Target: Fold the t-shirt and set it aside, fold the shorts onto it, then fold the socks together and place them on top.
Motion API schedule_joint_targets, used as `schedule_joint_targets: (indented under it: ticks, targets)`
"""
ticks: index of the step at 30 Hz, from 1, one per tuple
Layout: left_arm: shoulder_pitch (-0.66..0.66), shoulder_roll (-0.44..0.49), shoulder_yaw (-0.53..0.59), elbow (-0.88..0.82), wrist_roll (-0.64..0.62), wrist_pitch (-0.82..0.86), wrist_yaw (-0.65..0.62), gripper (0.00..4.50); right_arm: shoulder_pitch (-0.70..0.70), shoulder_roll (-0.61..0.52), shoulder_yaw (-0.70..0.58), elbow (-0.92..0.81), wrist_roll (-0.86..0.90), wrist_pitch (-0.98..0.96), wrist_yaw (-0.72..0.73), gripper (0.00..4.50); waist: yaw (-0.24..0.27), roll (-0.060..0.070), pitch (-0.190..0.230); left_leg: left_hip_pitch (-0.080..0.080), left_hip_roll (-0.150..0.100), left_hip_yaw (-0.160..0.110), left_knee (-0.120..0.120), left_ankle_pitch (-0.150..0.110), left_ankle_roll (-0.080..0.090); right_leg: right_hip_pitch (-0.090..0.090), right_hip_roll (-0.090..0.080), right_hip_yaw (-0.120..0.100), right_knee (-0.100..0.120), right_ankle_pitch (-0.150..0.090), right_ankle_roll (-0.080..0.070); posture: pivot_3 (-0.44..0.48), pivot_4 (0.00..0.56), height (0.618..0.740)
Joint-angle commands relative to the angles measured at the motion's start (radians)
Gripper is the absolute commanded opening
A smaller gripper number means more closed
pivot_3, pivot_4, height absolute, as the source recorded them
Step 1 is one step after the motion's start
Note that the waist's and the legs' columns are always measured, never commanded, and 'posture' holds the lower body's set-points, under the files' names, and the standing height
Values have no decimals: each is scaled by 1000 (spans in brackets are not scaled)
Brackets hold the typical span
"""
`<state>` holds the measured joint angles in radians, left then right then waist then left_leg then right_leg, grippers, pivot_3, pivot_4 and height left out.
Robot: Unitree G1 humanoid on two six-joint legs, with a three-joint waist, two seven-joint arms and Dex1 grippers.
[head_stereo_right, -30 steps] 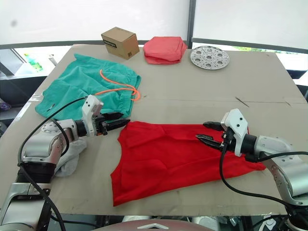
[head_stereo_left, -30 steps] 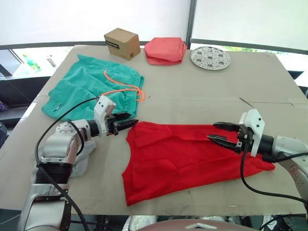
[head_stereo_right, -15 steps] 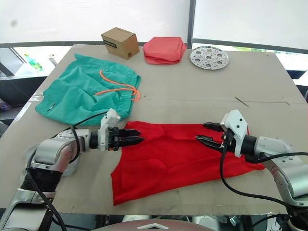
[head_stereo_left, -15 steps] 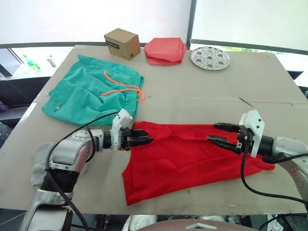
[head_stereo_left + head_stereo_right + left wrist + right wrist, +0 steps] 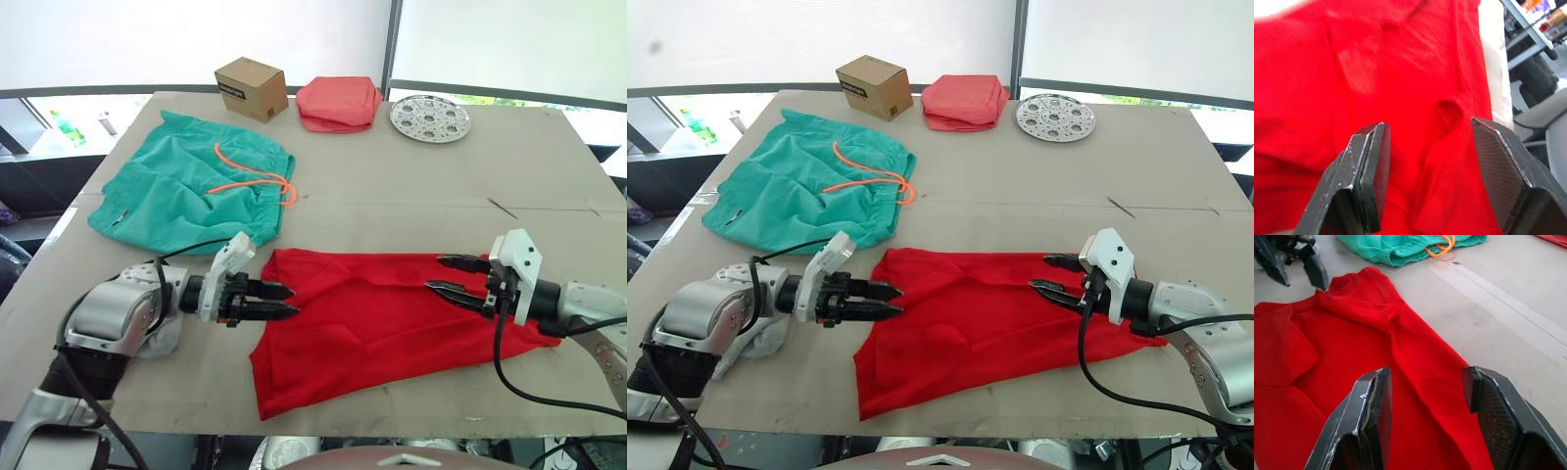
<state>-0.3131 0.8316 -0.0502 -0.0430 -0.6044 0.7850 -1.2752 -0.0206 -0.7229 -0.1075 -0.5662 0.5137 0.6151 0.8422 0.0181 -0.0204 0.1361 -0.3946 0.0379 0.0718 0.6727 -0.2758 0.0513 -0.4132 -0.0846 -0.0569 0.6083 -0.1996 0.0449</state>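
The red t-shirt [image 5: 382,318] lies spread and rumpled across the table's near middle. My left gripper [image 5: 292,301] is open, low over the shirt's left edge, with red cloth showing between its fingers [image 5: 1371,161]. At the shirt's right part my right gripper [image 5: 436,274] stands open just above the cloth, holding nothing. Behind the left gripper, the teal shorts [image 5: 186,186] with an orange drawstring lie flat at the left. Pale grey socks [image 5: 759,338] lie mostly hidden beneath my left forearm.
At the far edge stand a cardboard box [image 5: 251,88], a folded salmon-pink cloth [image 5: 338,103] and a round perforated metal plate [image 5: 429,117]. The table's front edge runs just below the shirt's hem.
My left gripper has moved right and toward me, from the shirt's upper left corner near the shorts to the shirt's left edge. The right gripper has hardly moved.
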Motion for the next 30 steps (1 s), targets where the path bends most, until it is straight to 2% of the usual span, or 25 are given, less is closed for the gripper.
schedule_joint_targets:
  ticks: [1,5,8,11,14,19,22,25,29,30]
  targets:
    - [-56,-79,3,36,34,-22,103,2821,-18,6,8,-15,14,-20,-2,2451,-1,0,0,0,0,0,0,0,0,0,0,0,0,1,-1,0,150,740]
    - [-78,-164,-46,57,89,-34,172,2821,-22,15,9,-54,77,-34,40,2451,-4,-1,0,0,-1,0,0,0,0,0,2,1,0,2,-3,0,150,740]
    - [-69,-185,-93,57,116,-32,174,2821,-24,11,28,-79,94,-47,65,2451,-4,-1,0,0,-1,0,0,0,0,0,4,2,0,2,-3,0,150,740]
    - [-33,-143,-129,-6,88,-24,79,2821,-17,0,51,-83,67,-79,79,2451,-5,-1,-1,0,0,0,0,0,0,0,5,1,0,2,-3,0,150,740]
    - [2,-69,-104,-82,7,5,-41,2821,-7,-4,56,-80,62,-89,76,2451,-7,-1,0,1,2,1,0,0,0,0,4,2,0,1,-2,0,150,740]
    - [6,-21,-76,-58,10,-33,-84,2821,12,-6,61,-69,49,-108,71,2451,0,-1,0,0,1,-1,0,0,0,0,2,0,0,0,-1,0,150,740]
    - [-12,-56,-57,-23,24,-51,-28,2821,13,-1,69,-52,37,-112,67,2451,-1,-1,0,0,0,0,0,0,0,0,1,0,0,1,-2,0,150,740]
    - [-38,-141,-28,3,28,-54,79,2821,4,8,72,-16,22,-116,51,2451,0,-1,0,0,0,0,0,0,0,0,1,0,0,2,-3,0,150,740]
    - [-39,-260,-54,31,94,-119,203,2821,-13,45,78,65,-46,-129,-28,2451,-3,-2,0,0,-1,0,0,0,0,1,2,1,0,2,-3,0,150,740]
    - [-30,-289,-63,37,113,-150,227,2593,-15,67,77,81,-65,-143,-59,2451,-3,-2,0,0,-1,0,0,0,0,1,2,1,0,2,-3,0,150,740]
